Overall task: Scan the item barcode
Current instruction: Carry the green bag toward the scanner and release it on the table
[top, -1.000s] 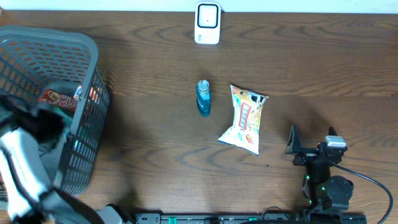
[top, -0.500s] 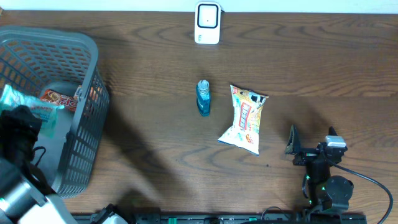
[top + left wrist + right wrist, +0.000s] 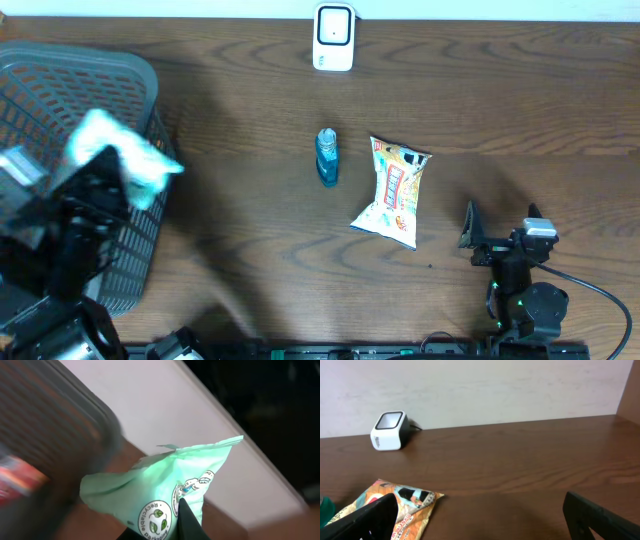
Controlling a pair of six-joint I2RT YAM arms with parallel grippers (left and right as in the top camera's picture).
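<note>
Where the dark wood-grain counter [image 3: 250,250] meets a pale wall at its far edge, a white scanner [image 3: 333,37] stands at the middle. A small blue bottle [image 3: 327,157] and a printed snack bag [image 3: 392,191] lie near the centre, just beside each other but apart. A grey mesh basket [image 3: 70,70] sits at the left edge. Half a second ago the pale green pouch [image 3: 125,152] was low inside the basket; now it is up over the basket's right rim, and the arm hides the red packet seen earlier. The left end effector [image 3: 105,175] is clenched on the pouch's lower edge. The right end effector [image 3: 500,235], at the near right, is spread wide, grasping nothing.
</note>
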